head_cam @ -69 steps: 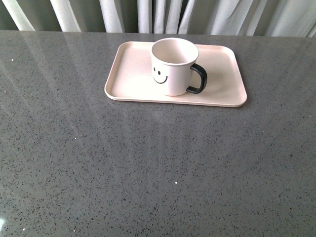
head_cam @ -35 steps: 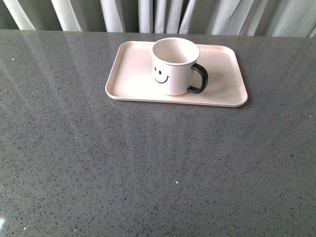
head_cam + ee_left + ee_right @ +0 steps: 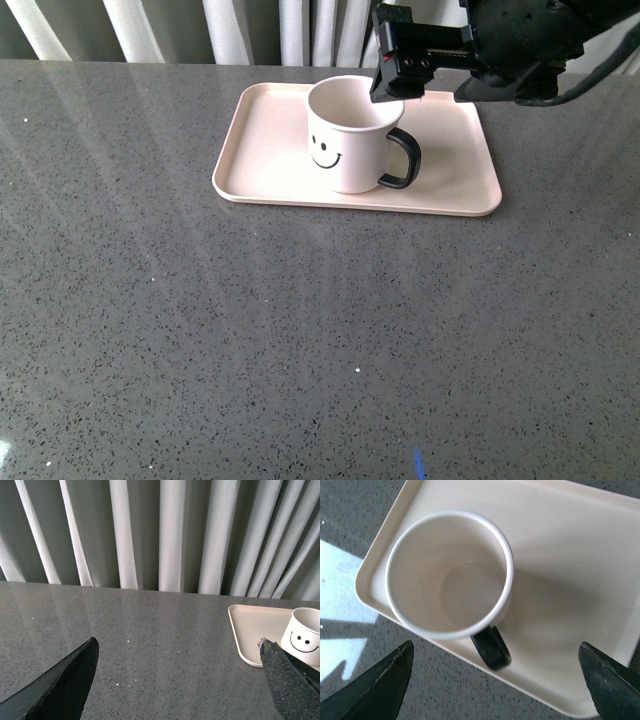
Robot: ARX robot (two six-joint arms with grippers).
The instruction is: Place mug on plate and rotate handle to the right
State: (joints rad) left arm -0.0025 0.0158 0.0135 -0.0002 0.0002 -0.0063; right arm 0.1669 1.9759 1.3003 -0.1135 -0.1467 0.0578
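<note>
The cream-white mug (image 3: 347,135) with a black smiley face stands upright on the pale pink plate (image 3: 265,165), its black handle (image 3: 403,160) pointing right. My right gripper (image 3: 398,85) hangs open just above and behind the mug's rim. In the right wrist view I look down into the empty mug (image 3: 450,575); the handle (image 3: 491,649) lies between the spread fingers (image 3: 377,690), with nothing touching them. My left gripper (image 3: 178,642) is open over bare table, with the mug (image 3: 304,640) and plate (image 3: 252,627) off to one side. It does not show in the front view.
The grey speckled table (image 3: 300,330) runs back to a pleated grey-white curtain (image 3: 170,530) at its far edge. A small blue mark (image 3: 420,463) shows near the table's front edge.
My right arm has come into the front view from the top right and now hovers above the mug. The mug and plate have not moved.
</note>
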